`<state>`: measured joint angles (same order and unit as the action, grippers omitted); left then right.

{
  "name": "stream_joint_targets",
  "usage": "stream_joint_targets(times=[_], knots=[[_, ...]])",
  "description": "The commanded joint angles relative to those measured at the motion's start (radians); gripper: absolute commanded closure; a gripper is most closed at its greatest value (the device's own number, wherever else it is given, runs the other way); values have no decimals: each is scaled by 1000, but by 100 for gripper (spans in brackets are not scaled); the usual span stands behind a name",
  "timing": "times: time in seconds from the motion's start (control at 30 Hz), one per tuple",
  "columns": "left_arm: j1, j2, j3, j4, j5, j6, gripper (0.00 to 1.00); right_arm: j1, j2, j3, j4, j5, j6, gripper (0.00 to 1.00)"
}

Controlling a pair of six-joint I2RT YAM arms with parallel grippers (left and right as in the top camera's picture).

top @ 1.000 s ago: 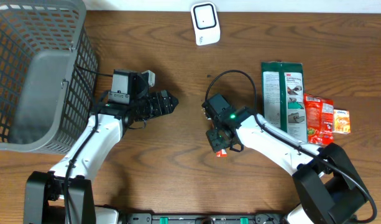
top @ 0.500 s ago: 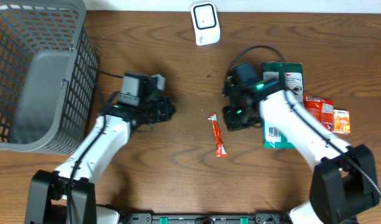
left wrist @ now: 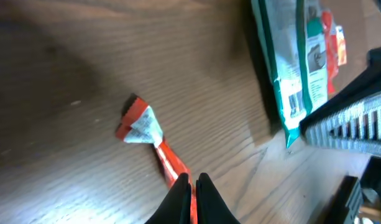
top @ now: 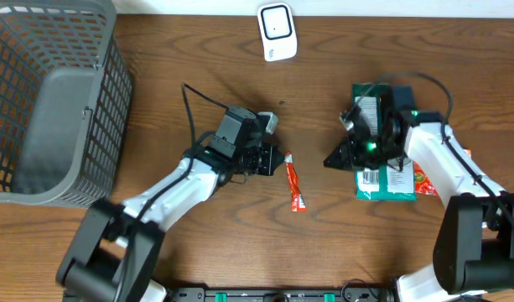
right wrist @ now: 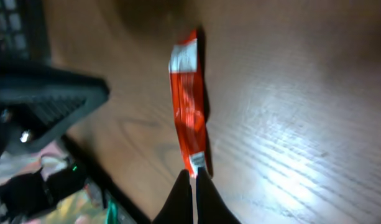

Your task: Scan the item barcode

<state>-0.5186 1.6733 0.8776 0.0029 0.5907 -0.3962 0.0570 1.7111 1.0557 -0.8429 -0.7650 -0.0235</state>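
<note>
The desk [top: 198,59] has plenty of bare wood in the middle; its crowded edges are the wire basket [top: 114,92] far left and the green packet [top: 384,186] on the right, which lies under the right arm. The white scanner [top: 276,30] stands at the far edge, well apart from both arms, with open room in front of it. The red sachet [top: 295,182] lies flat on the desk between the arms. The left gripper [top: 273,161] sits just beside its upper end, fingers pressed together with nothing visibly between them; whether the tips touch the sachet I cannot tell. The right gripper [top: 330,161] is near it too, fingers pressed together and empty. The risk: closed fingers can only shove so thin and flat a sachet, sliding or creasing it, and both arms reaching in together could collide
</note>
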Motion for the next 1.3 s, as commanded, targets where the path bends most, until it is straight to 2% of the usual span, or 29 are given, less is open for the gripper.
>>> stream_joint_targets(times=[0.0, 0.3, 0.5, 0.9, 1.27], knots=[[0, 68, 3, 60, 137, -5, 93, -3, -19, -107, 93, -167, -36, 99], [-5, 150, 3, 116, 173, -5, 92, 43, -18, -270, 332, -198, 57, 99], [-11, 186, 3, 115, 164, -5, 90, 76, -18, -274, 377, -197, 91, 99], [-11, 248, 3, 63, 21, -55, 89, 137, -17, -292, 418, -175, 143, 99], [-10, 248, 3, 59, 18, -58, 84, 191, -16, -340, 546, -176, 213, 99]])
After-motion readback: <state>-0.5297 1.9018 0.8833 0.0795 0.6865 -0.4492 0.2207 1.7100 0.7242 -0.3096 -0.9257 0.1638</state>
